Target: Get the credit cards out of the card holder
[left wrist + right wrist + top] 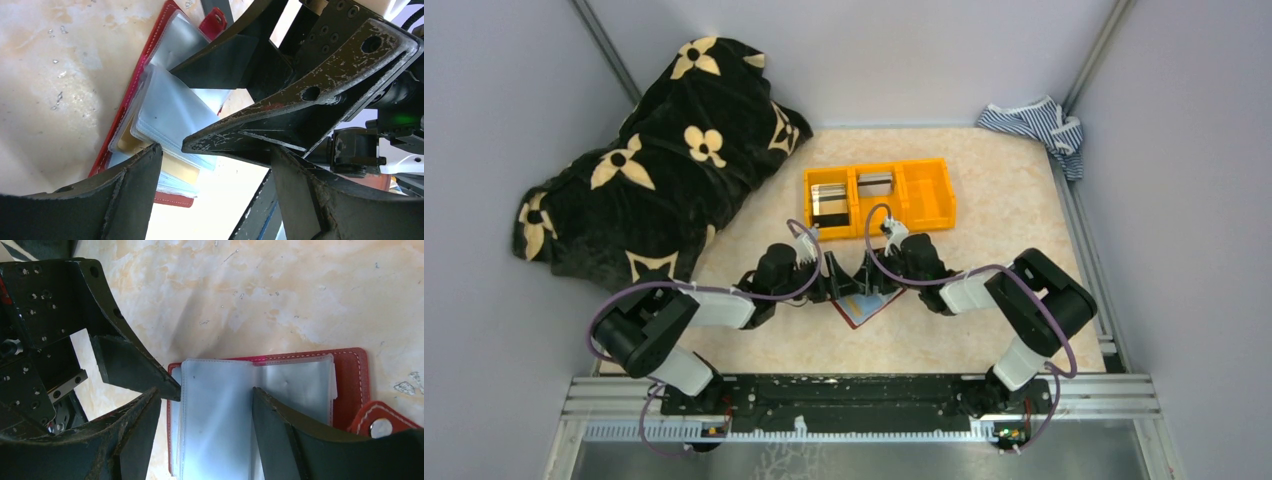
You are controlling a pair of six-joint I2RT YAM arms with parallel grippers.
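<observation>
The card holder (865, 306) lies open on the table between both arms, dark red with pale blue sleeves (215, 410). A beige credit card (179, 170) shows inside a lower sleeve. My left gripper (215, 155) stands open at the holder's edge, one fingertip (150, 377) touching the sleeve stack's left side. My right gripper (205, 395) is open astride a raised sleeve page, with one finger (280, 425) resting on the pages. The holder's closing tab (382, 426) lies off to the right. More credit cards (829, 200) sit in the orange bin.
An orange three-compartment bin (929, 190) stands just behind the grippers, with cards in its left and middle (875, 183) sections. A black flower-patterned blanket (664, 150) covers the back left. A striped cloth (1034, 122) lies in the back right corner.
</observation>
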